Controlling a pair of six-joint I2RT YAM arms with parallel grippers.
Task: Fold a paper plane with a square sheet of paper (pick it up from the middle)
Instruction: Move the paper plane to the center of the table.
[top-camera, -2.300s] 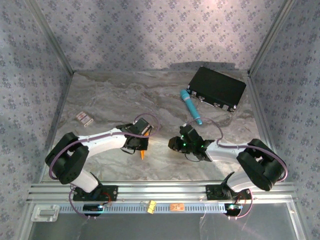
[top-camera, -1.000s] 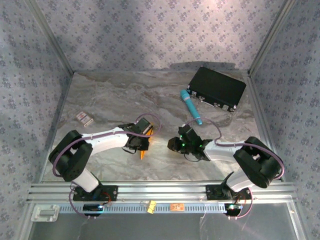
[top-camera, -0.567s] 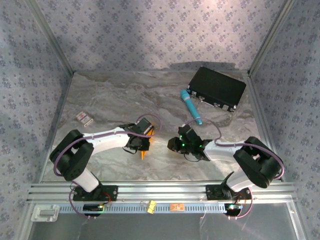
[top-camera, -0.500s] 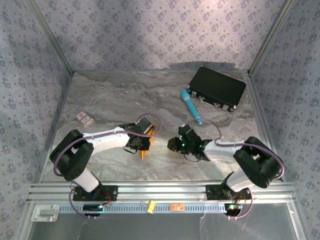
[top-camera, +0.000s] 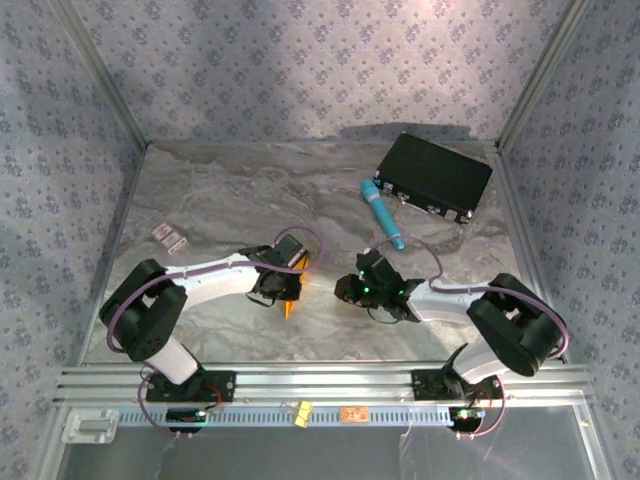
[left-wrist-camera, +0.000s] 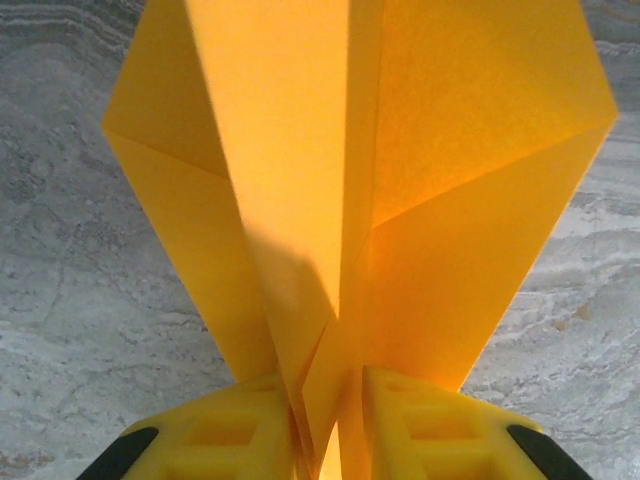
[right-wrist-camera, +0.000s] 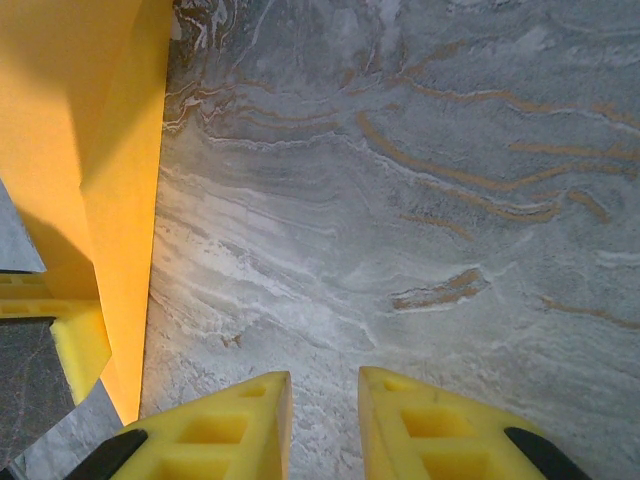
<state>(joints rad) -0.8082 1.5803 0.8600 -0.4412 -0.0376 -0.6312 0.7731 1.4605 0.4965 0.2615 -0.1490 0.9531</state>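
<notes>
The orange-yellow paper plane (left-wrist-camera: 400, 180) is a folded wedge with a centre crease and splayed flaps, standing up between my left gripper's yellow fingers (left-wrist-camera: 220, 425). Both fingers touch its outer layers, with a narrow slit of light between the inner layers. In the top view the left gripper (top-camera: 287, 290) is low over the table's near middle, with an orange tip of the paper plane (top-camera: 289, 308) poking out below it. My right gripper (top-camera: 345, 290) faces it from the right. Its jaws (right-wrist-camera: 322, 425) stand slightly apart over bare marble, and the paper plane's edge (right-wrist-camera: 90, 150) runs along the left.
A teal pen-like cylinder (top-camera: 382, 215) lies beyond the right gripper, with a black box (top-camera: 433, 177) at the back right. A small white-and-red card (top-camera: 169, 237) lies at the left. Patterned walls enclose the marble table (top-camera: 230, 190).
The left gripper and the paper have crept slightly right in the top view. The right arm holds almost still after a small early shift towards the paper.
</notes>
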